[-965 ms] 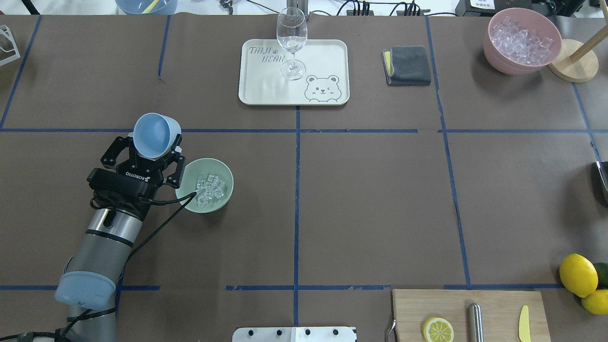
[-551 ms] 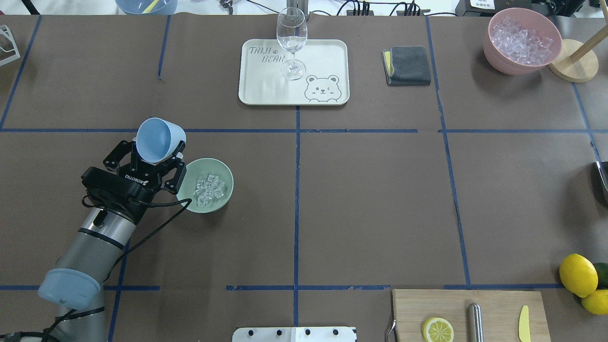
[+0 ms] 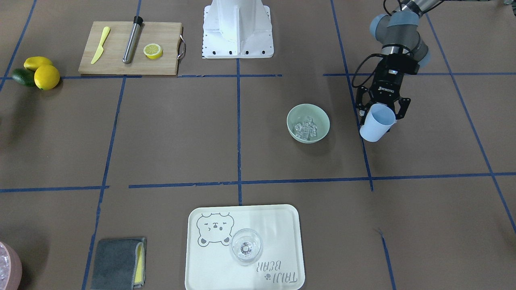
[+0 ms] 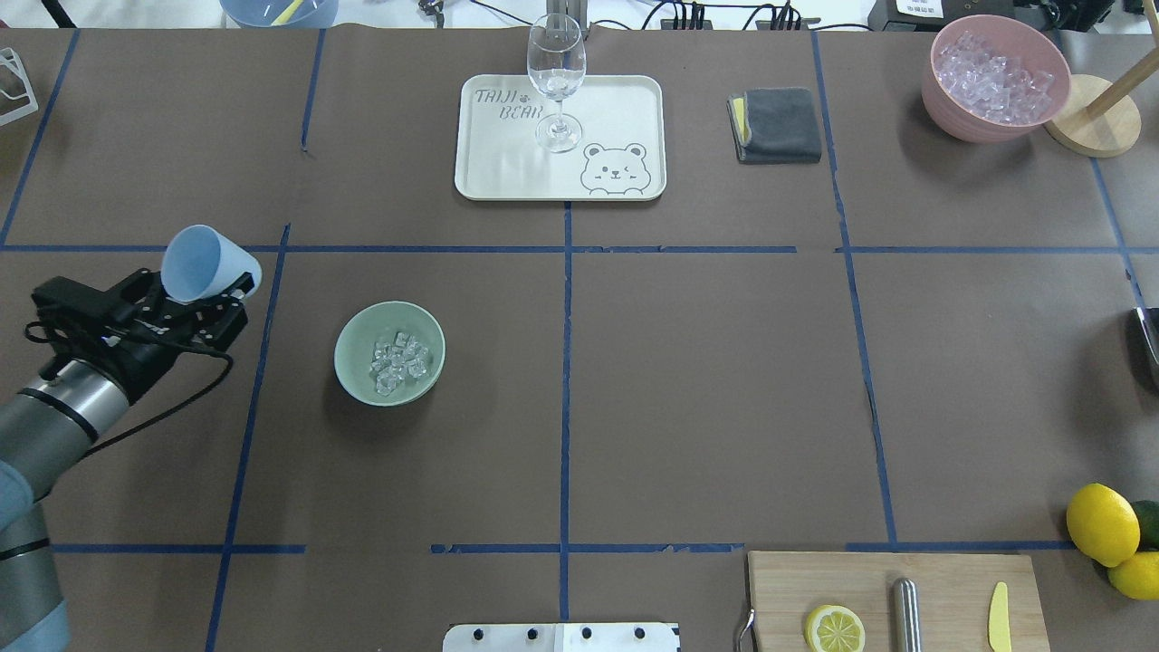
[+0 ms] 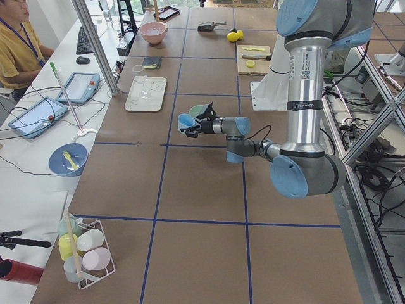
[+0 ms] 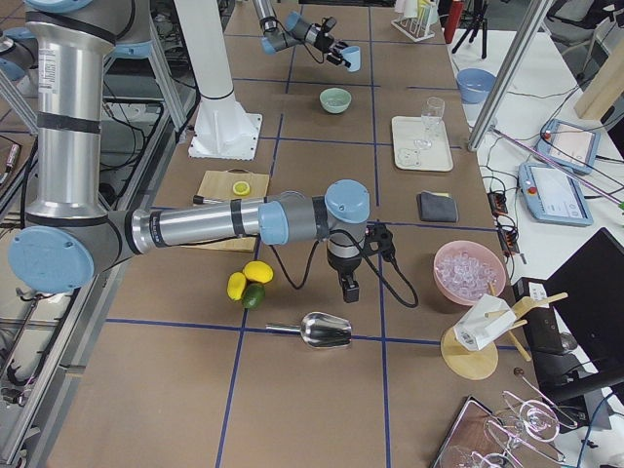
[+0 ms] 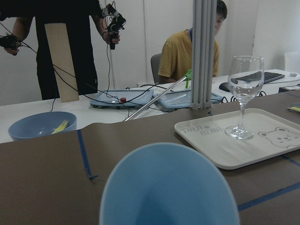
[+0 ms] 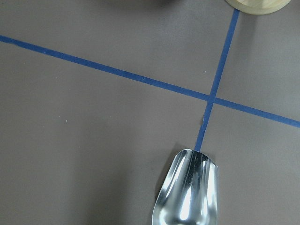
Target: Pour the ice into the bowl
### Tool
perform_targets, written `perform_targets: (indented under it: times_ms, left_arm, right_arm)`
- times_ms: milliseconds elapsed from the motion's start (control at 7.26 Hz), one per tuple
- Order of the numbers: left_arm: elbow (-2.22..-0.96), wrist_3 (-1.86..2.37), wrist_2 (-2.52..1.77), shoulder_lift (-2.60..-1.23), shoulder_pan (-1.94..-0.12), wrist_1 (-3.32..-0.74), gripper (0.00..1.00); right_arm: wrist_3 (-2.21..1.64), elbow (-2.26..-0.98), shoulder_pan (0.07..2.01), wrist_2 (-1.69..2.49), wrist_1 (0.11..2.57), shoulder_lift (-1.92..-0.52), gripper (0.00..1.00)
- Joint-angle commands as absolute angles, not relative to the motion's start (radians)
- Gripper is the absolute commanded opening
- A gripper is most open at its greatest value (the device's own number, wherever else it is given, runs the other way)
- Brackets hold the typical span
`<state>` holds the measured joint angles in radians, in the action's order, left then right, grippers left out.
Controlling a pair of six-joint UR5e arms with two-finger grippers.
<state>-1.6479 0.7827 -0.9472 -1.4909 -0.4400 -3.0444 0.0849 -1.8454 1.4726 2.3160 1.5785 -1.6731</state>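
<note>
Ice [image 4: 398,364] heaped inside mint-green bowl [image 4: 355,340] on table [image 4: 688,380] | pour judged done; next: set blue cup [image 4: 201,263] down upright, clear of bowl | left fingers [image 3: 403,108] clamped on tilted, empty-looking cup, well apart from ice, off bowl's left side | right fingers [image 6: 348,291]: grip cannot tell

- I hold one blue cup [image 4: 201,263].
- One green bowl [image 4: 351,342], one pink bowl [image 4: 946,116].
- One wine glass [image 4: 556,68], one tray [image 4: 507,167].
- Two whole lemons [image 4: 1102,523] [image 4: 1137,576], one half lemon [image 4: 835,628].
- One metal scoop [image 8: 187,197].
</note>
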Motion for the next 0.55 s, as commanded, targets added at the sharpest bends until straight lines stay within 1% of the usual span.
perform_targets:
  times_ms: [0,138,413]
  left_arm:
    - [-1.641,0.913,-1.021,-1.349,-0.495,-3.034,0.0]
    - [-1.617,0.919,-1.06,-1.316,-0.5,-3.011,0.0]
    - [-1.536,0.939,-1.071,-1.312,-0.5,-3.008,0.0]
  right_arm:
    - [0.086,-1.844,1.474,2.315,1.578,-1.674,1.0]
    - [0.086,-1.844,1.474,2.316,1.578,-1.674,1.0]
    - [0.087,-1.844,1.476,2.315,1.578,-1.674,1.0]
